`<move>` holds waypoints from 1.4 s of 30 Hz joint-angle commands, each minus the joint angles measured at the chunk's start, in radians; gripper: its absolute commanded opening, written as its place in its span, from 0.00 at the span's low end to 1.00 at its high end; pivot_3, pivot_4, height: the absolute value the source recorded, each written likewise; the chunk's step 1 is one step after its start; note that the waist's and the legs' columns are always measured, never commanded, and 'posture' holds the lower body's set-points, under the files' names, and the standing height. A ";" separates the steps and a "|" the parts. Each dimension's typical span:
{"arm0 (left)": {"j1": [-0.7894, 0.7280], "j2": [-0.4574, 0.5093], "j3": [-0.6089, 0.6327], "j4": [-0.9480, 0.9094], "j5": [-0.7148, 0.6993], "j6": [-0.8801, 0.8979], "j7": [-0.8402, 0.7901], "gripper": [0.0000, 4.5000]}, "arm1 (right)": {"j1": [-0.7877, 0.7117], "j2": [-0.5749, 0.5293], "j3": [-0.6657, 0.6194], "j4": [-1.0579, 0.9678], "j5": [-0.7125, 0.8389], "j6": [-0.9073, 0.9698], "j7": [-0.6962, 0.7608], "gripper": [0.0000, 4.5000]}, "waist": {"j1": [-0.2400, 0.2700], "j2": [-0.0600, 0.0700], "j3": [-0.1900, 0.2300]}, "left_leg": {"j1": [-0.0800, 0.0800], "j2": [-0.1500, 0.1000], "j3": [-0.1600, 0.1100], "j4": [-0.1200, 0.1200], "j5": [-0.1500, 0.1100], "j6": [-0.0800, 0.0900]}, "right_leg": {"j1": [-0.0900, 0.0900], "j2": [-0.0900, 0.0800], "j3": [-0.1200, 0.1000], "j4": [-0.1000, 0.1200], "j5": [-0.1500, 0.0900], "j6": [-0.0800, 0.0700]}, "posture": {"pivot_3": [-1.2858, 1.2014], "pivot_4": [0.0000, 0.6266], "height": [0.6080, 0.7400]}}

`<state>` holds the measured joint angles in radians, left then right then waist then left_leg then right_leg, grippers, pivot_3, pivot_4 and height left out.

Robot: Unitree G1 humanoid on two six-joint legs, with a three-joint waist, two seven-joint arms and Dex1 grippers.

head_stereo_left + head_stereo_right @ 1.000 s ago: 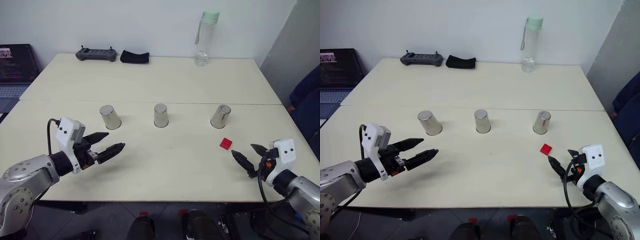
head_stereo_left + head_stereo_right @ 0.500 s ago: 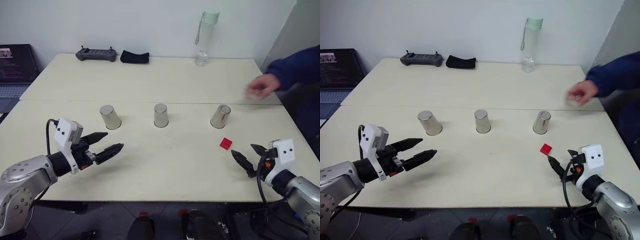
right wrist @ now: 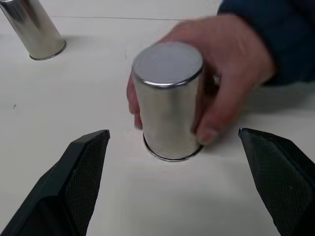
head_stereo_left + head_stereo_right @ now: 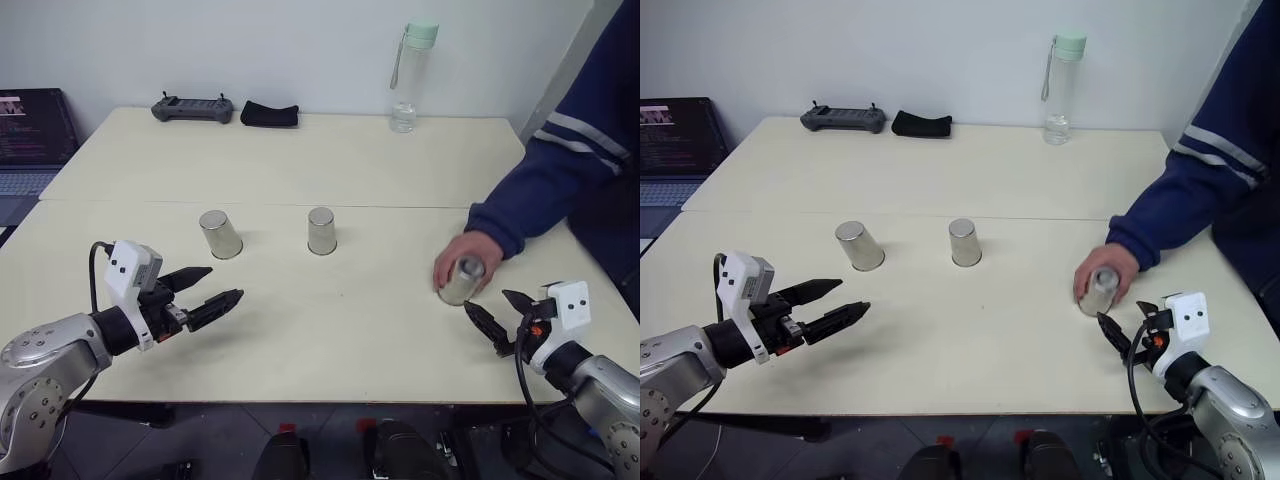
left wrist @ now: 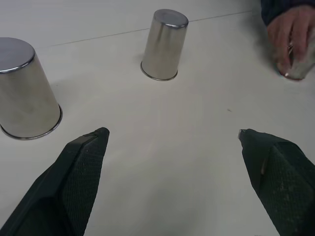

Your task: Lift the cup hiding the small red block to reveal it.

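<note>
A person's hand (image 4: 462,262) grips one cup (image 4: 461,281) (inverted, upright on table)

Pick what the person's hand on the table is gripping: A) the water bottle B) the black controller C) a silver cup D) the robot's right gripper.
C: the hand wraps around an upside-down silver cup standing on the table.

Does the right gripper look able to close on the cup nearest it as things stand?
Probably not yet: the cup stands just ahead of the open right gripper, but a person's hand is wrapped around it, blocking a clean grip.
</note>
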<state>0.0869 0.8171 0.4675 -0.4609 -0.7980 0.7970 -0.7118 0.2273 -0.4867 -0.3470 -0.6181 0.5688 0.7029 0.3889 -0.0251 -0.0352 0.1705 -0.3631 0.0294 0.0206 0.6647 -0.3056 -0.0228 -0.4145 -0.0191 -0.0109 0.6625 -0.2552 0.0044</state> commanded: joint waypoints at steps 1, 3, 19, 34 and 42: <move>0.000 0.002 0.011 -0.007 0.003 -0.020 -0.011 1.00 | 0.001 0.007 0.002 -0.028 -0.004 -0.020 -0.011 0.99 | 0.000 0.000 0.000 | 0.000 0.000 0.000 0.000 0.000 0.000 | 0.000 0.000 0.000 0.000 0.000 0.000 | 0.52 0.24 1.00; -0.001 0.003 0.011 -0.007 0.003 -0.018 -0.013 1.00 | 0.003 0.009 0.006 -0.035 -0.002 -0.018 -0.016 0.99 | 0.000 0.000 0.000 | 0.000 0.000 0.000 0.000 0.000 0.000 | 0.000 0.000 0.000 0.000 0.000 0.000 | 0.52 0.24 1.00; -0.011 0.004 0.005 -0.006 0.004 -0.014 -0.014 1.00 | -0.009 0.010 0.013 -0.057 0.011 0.002 -0.045 0.99 | 0.000 0.000 0.000 | 0.000 0.000 0.000 0.000 0.000 0.000 | 0.000 0.000 0.000 0.000 0.000 0.000 | 0.52 0.24 1.00; -0.024 0.009 -0.006 -0.004 0.009 -0.012 -0.013 1.00 | -0.002 0.021 0.029 -0.047 0.001 -0.014 -0.047 0.99 | 0.000 0.000 0.000 | 0.000 0.000 0.000 0.000 0.000 0.000 | 0.000 0.000 0.000 0.000 0.000 0.000 | 0.52 0.24 1.00; -0.030 0.007 -0.010 -0.007 0.012 -0.010 -0.010 1.00 | -0.002 0.023 0.037 -0.036 -0.007 -0.025 -0.041 0.99 | 0.000 0.000 0.000 | 0.000 0.000 0.000 0.000 0.000 0.000 | 0.000 0.000 0.000 0.000 0.000 0.000 | 0.52 0.24 1.00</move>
<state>0.0688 0.8172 0.4584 -0.4598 -0.7874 0.7974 -0.7185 0.2253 -0.4629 -0.3082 -0.6326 0.5683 0.7033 0.3465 -0.0251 -0.0352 0.1705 -0.3631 0.0294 0.0206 0.6647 -0.3056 -0.0228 -0.4145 -0.0191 -0.0108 0.6627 -0.2552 0.0044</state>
